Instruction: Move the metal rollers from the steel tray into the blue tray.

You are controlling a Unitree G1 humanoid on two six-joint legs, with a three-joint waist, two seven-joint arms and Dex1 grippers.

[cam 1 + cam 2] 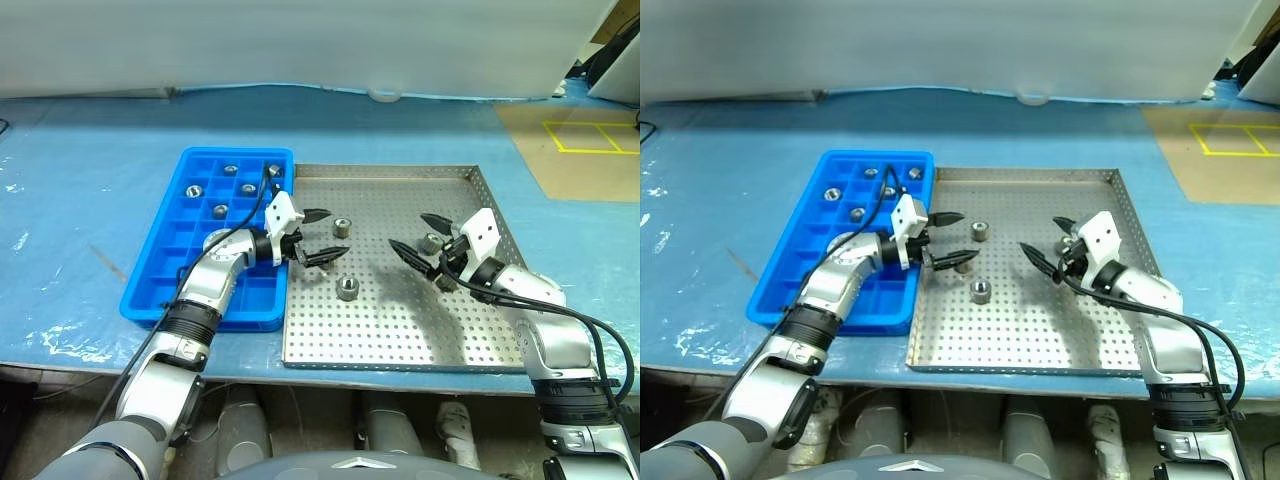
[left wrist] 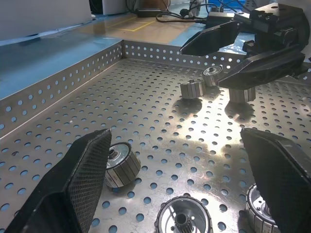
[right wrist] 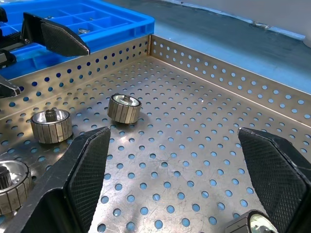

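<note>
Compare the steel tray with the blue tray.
The steel tray is silver, square and perforated; the blue tray is bright blue, narrower and split into square compartments. The steel tray's rollers sit loose on its open floor; the blue tray's sit in separate cells. Both are shallow and hold rollers.

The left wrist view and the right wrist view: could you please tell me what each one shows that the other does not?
Left wrist view alone: the right gripper, open, with small silver-grey metal rollers beneath it.

Right wrist view alone: the bright blue plastic compartment tray beyond the rim, and both black fingers of the left gripper.

Both: the perforated floor of the large square steel tray, its low holed rim, loose rollers on it, and that arm's own two black fingers spread wide.
</note>
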